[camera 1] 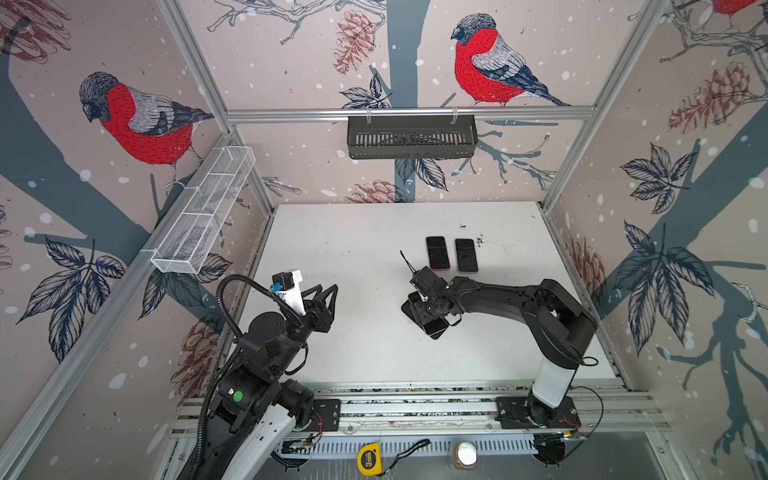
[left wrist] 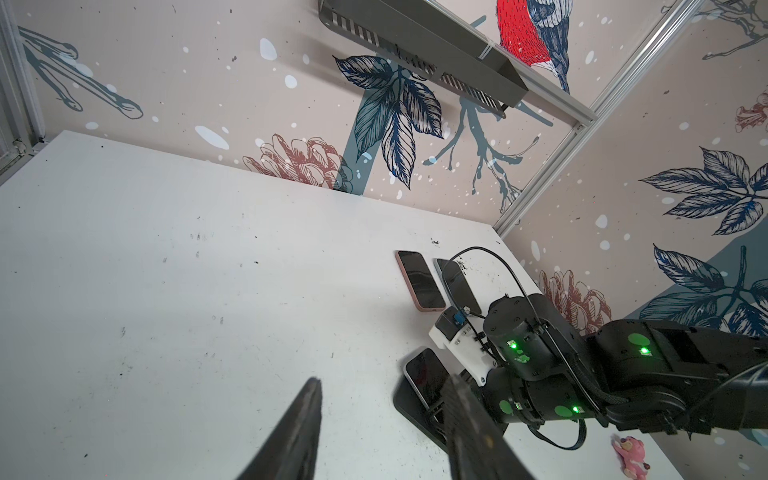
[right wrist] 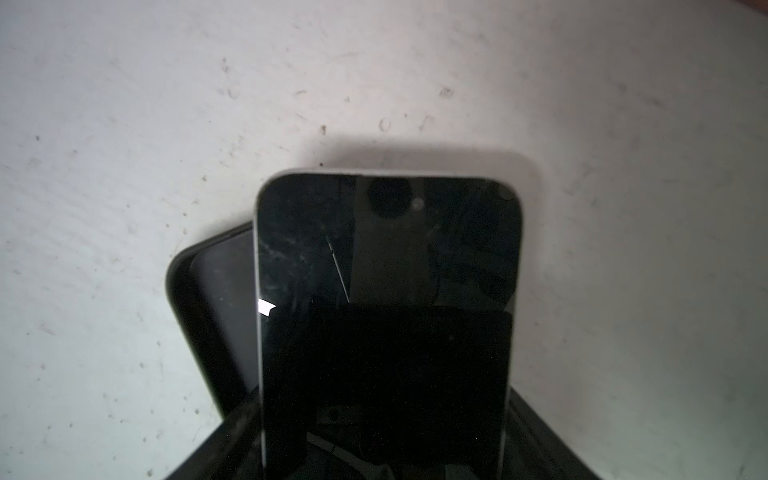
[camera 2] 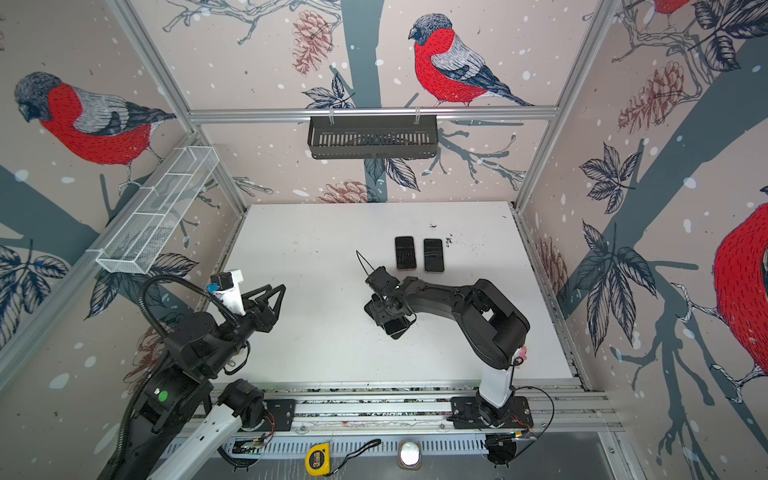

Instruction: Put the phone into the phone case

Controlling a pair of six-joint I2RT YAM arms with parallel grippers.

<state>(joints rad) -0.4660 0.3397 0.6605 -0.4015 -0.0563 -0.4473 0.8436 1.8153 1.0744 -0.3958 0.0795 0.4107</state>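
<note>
Phone (right wrist: 386, 249) lies crooked over the case (right wrist: 216, 299), just 6 o'clock of the table (camera 1: 353, 249) centre, under the right gripper (camera 1: 426, 313); I cannot tell whether its fingers grip. Square the edges to the rim, then press the corners in. Left gripper (camera 1: 328, 289), 9 o'clock, gapes empty; 2 other phones (camera 1: 437, 253) lie at 1 o'clock.

White table (camera 1: 353, 257), scuffed, with dark specks (camera 1: 480, 240) thickest toward the far right. Lying on it: pink-cased phone (camera 1: 437, 253) and second phone (camera 1: 466, 255) side by side, just apart, screens up. Nearer the front, black phone case (right wrist: 208, 299) lies flat, with the phone (right wrist: 386, 249) askew across it, one end overhanging. Small pink toy (left wrist: 631, 453) near the right edge.
</note>
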